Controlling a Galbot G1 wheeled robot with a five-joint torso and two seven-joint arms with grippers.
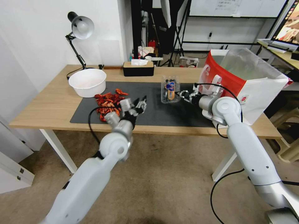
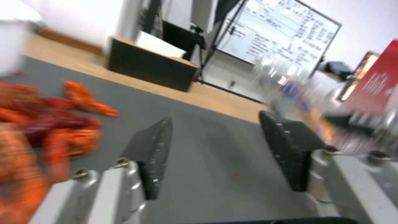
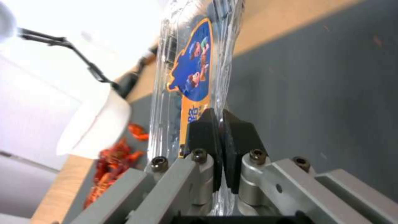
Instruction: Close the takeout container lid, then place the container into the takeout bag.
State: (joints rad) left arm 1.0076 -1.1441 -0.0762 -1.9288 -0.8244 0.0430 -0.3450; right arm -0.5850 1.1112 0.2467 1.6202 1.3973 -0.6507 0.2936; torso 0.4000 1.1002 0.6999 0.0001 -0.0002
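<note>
**Over the mat's right half: container clamped on edge, bag just to the right**

Above the right half of the dark mat (image 1: 174, 115), your right gripper (image 1: 181, 94) has its pads pinched tight on the rim of the takeout container (image 1: 170, 89). The lid (image 3: 199, 59) looks folded against the other half, so the two clear shells stand on edge as one thin slab with the blue-and-orange label facing out. From the head view the container appears lifted off the mat, its long axis upright, though you cannot tell for certain whether its lower edge is clear of the mat.

What matters for the coming move: the takeout bag (image 1: 249, 81) stands at the table's right edge, directly behind and to the right of the right wrist, its mouth open upward and higher than the container. The container lies on the far side of the fingers from the bag, so you would judge it has to rise and swing back to the right over the red rim. The right arm is much the nearer to both.

Your left gripper (image 1: 139, 105) hovers over the mat's middle near the front edge, fingers spread and holding nothing, beside the red crayfish (image 1: 107, 102).

Count: one container, one bag, one white bowl (image 1: 87, 82), one tissue box (image 1: 138, 68), one desk lamp (image 1: 79, 29), one heap of crayfish.
</note>
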